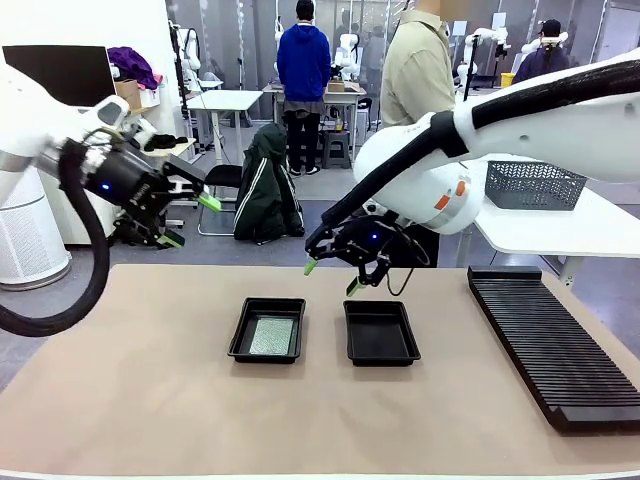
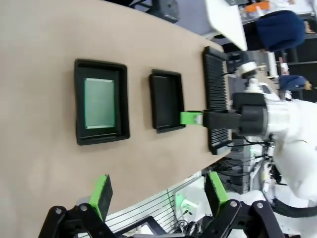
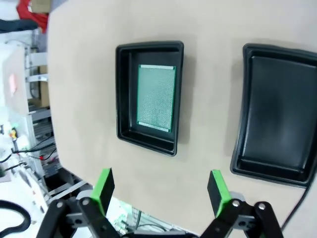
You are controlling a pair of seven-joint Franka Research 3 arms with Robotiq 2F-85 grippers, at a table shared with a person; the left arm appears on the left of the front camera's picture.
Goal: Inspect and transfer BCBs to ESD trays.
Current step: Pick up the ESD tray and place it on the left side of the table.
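Left ESD tray (image 1: 240, 345) holds one BCB (image 1: 272, 336), beside second tray (image 1: 380, 335)

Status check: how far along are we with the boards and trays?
Done: one BCB lies in the left ESD tray. In hand: nothing; left hand and right hand are open and empty. Left: the right ESD tray holds no board.

Bright, even light from overhead. Faint shadows hug the trays (image 1: 238, 342); wrist views bow and soften toward three o'clock.
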